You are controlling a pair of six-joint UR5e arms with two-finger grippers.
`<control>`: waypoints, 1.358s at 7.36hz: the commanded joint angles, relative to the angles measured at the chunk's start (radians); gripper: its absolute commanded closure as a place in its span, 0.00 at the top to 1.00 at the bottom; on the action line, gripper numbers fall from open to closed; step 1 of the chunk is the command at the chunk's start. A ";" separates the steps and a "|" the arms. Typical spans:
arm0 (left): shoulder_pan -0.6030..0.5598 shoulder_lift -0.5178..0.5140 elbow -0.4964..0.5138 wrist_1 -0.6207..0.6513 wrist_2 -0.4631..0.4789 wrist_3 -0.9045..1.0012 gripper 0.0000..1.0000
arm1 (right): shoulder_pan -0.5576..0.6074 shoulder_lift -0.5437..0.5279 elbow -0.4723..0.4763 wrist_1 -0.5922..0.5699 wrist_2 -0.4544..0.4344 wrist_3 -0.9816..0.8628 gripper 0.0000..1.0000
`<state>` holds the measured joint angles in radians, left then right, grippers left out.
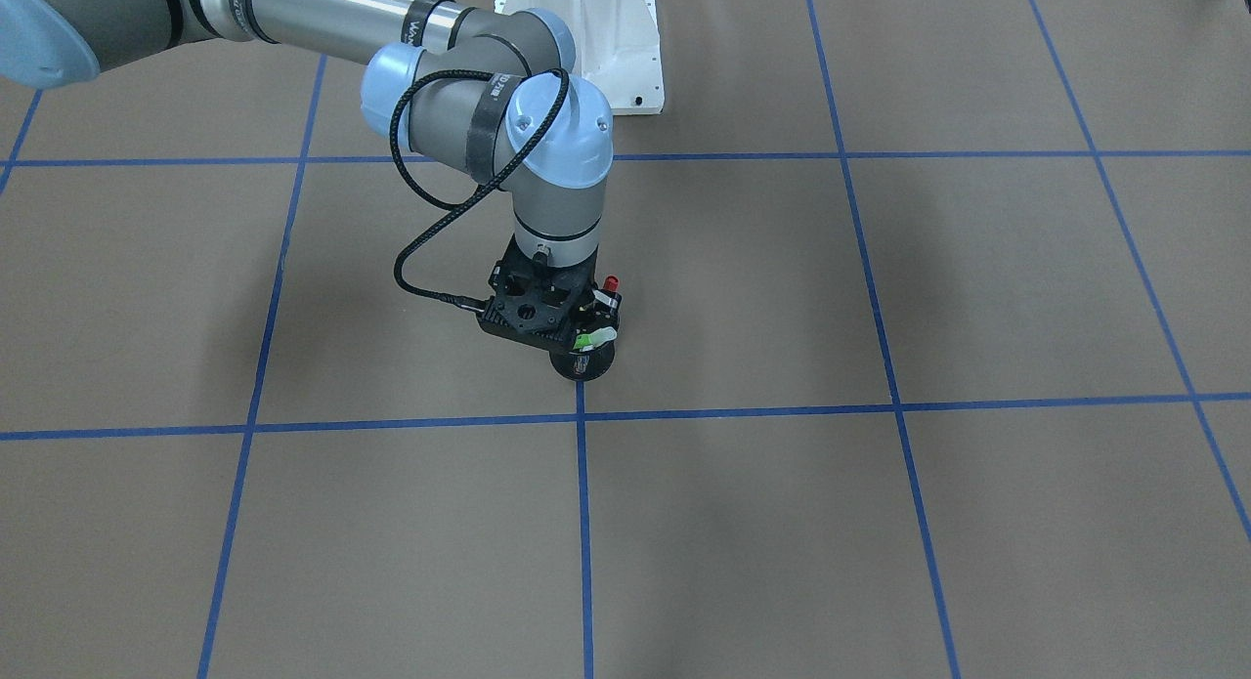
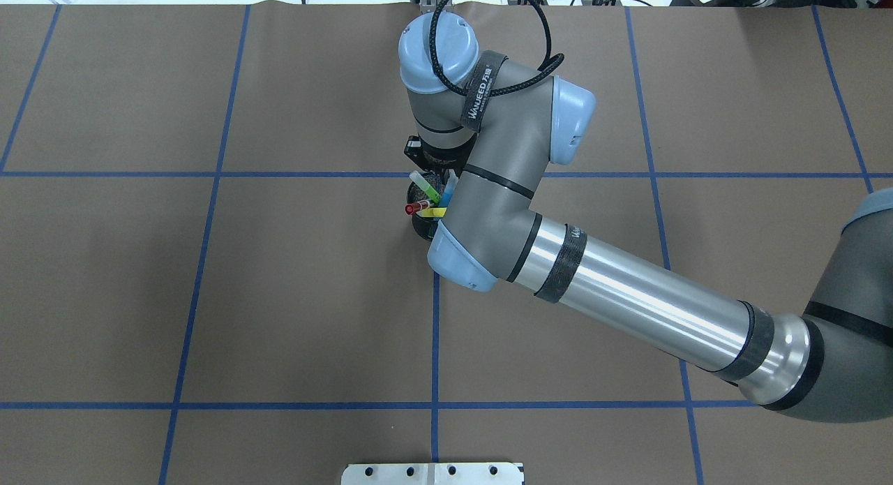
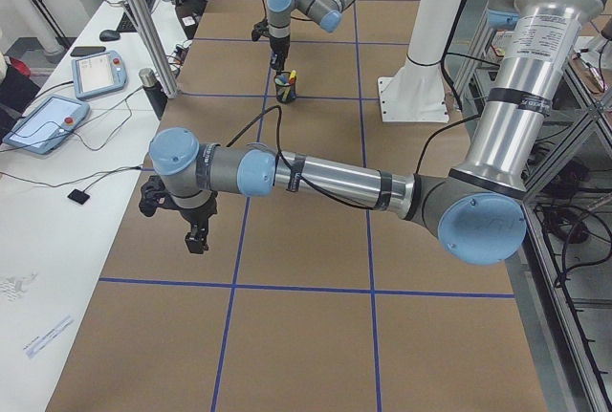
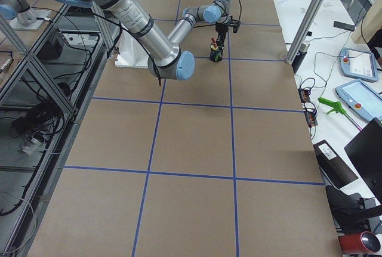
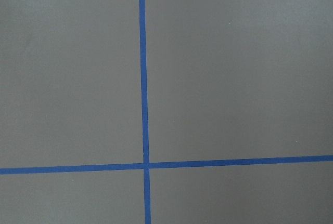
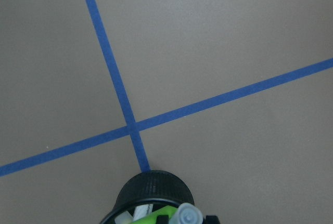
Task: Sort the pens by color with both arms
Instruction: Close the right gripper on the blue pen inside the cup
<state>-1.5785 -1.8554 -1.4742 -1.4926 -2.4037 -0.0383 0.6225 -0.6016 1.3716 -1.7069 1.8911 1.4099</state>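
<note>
All the pens stand together in a black mesh cup (image 2: 421, 228) near the table's middle: lime green (image 2: 427, 185), red-capped white (image 2: 417, 207), yellow (image 2: 434, 211) and blue (image 2: 450, 188). My right gripper (image 1: 579, 333) hangs straight down over the cup, at the pens' tops. The right wrist view shows the cup's rim (image 6: 153, 190) and the green pen's end (image 6: 188, 214) at its bottom edge, and the jaws are partly open. My left gripper (image 3: 196, 236) hovers over bare table far from the cup, and I cannot tell if it is open or shut.
Brown paper with blue tape grid lines (image 1: 582, 523) covers the table. The white base pedestal (image 1: 596, 34) stands behind the cup. The right forearm (image 2: 628, 296) stretches over the table's right half. Tablets and cables lie on side benches (image 3: 57, 116).
</note>
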 commanded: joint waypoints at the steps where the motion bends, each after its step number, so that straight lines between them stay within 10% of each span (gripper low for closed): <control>1: 0.000 -0.001 0.000 0.000 0.000 0.000 1.00 | 0.005 0.000 -0.005 -0.002 -0.003 -0.002 0.36; 10: 0.003 -0.011 -0.001 0.011 -0.006 -0.017 1.00 | 0.003 0.008 -0.009 -0.002 -0.004 -0.005 0.30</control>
<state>-1.5760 -1.8599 -1.4734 -1.4877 -2.4058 -0.0435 0.6261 -0.5933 1.3635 -1.7092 1.8868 1.4056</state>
